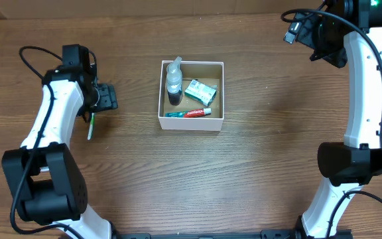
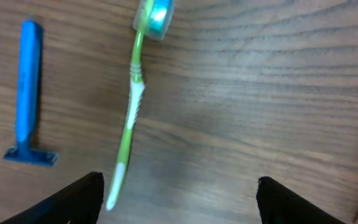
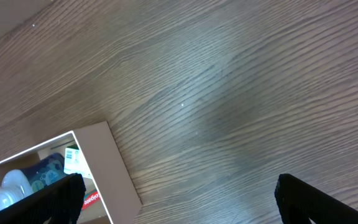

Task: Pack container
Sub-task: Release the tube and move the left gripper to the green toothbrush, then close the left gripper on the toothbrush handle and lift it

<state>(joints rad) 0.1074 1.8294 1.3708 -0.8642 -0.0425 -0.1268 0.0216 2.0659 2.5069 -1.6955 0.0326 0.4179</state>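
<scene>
Surface: brown wood-grain table point(image 1: 277, 172), matte, grain running L-R in the overhead view. Tabletop fills nearly every view; nothing of the room beyond it can be made out.

Counts:
- 1 container point(image 1: 191, 123): white-walled square box w/ brown floor, at table centre, between the 2 arms.
- Inside it, 3 items: 1 clear spray bottle point(image 1: 173, 81) w/ dark lower part along the left wall, 1 green-white packet point(image 1: 200, 91) to the right of the bottle, and 1 toothpaste tube point(image 1: 190, 113) lying along the front wall.
- Outside it, 2 items, both flat on the wood to the left of the box and well apart from it: 1 green-white toothbrush point(image 2: 132, 106) w/ a clear cap over its head, and 1 blue razor point(image 2: 27, 87) beside it, not touching.

Writing: the tube has a red band w/ white script; seems to read Colgate but too small to be sure. Packet print is unreadable.

Left gripper point(image 2: 180, 180): fingers spread wide over the toothbrush handle end, holding nothing.

Right gripper point(image 3: 180, 180): fingers fully apart, nothing between them, above bare wood to the right of the box, box corner just in view.
</scene>
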